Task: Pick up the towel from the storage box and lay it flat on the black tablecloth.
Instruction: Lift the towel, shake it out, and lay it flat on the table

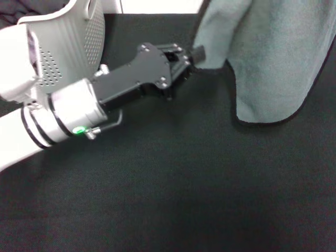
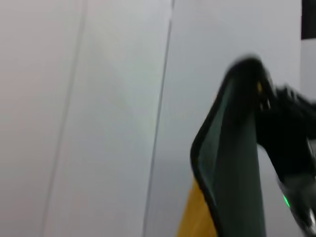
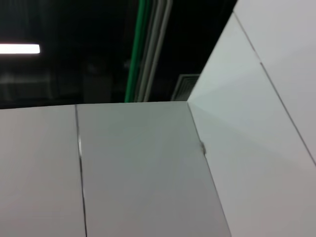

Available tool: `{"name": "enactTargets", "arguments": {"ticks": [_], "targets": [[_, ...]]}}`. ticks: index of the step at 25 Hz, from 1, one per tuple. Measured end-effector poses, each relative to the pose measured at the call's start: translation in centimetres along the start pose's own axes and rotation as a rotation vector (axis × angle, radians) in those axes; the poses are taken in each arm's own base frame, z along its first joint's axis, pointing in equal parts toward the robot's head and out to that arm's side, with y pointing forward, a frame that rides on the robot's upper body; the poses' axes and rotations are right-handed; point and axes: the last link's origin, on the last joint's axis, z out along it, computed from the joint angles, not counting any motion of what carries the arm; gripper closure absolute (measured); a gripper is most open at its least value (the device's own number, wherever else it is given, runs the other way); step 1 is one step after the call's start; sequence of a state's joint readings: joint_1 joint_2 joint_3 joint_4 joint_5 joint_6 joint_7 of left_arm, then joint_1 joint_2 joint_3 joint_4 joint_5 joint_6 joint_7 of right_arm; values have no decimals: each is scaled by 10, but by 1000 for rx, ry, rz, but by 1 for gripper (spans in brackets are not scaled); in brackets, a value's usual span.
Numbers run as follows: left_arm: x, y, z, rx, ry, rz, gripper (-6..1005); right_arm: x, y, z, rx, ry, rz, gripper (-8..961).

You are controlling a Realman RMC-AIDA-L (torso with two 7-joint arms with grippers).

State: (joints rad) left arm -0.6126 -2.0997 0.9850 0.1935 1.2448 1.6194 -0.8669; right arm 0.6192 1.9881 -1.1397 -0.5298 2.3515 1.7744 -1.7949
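Note:
The towel (image 1: pixel 268 58) hangs in the air at the back right above the black tablecloth (image 1: pixel 184 184), grey-teal side facing me, its black-stitched lower edge curling just over the cloth. My left gripper (image 1: pixel 193 56) reaches in from the left and is shut on the towel's left edge. In the left wrist view the towel (image 2: pixel 232 173) shows edge-on, with its orange-yellow side low down. There my right gripper (image 2: pixel 271 111) is a dark blurred shape pinching the towel's top edge. The light grey perforated storage box (image 1: pixel 68 37) stands at the back left, behind my left arm.
A white strip (image 1: pixel 157 5) runs along the table's far edge. The right wrist view shows only grey wall panels (image 3: pixel 148 168) and a dark ceiling.

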Motion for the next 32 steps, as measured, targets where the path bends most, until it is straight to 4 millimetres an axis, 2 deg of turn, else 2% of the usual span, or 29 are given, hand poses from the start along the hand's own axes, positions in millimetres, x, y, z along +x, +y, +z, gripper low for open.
{"name": "enactTargets", "arguments": {"ticks": [7,9,10,14,20,25,32], "targets": [[34,-10,-30,30,74,51,964,0,6,-35,85,-20,148,862],[40,-10,-33,26,75,65,964,-3,7,-45,112,-33,205,861],[50,-10,-34,2,73,85,963,-4,8,-51,125,-41,231,860],[58,-11,-32,-19,75,96,963,-7,7,-62,160,-64,303,857],[64,-10,-28,-64,75,106,964,4,11,-63,150,-12,414,853],[71,-7,-34,-90,89,126,964,8,17,-70,164,-8,416,850],[76,-18,-19,-77,66,152,965,-3,6,-48,105,-2,346,845]]}}
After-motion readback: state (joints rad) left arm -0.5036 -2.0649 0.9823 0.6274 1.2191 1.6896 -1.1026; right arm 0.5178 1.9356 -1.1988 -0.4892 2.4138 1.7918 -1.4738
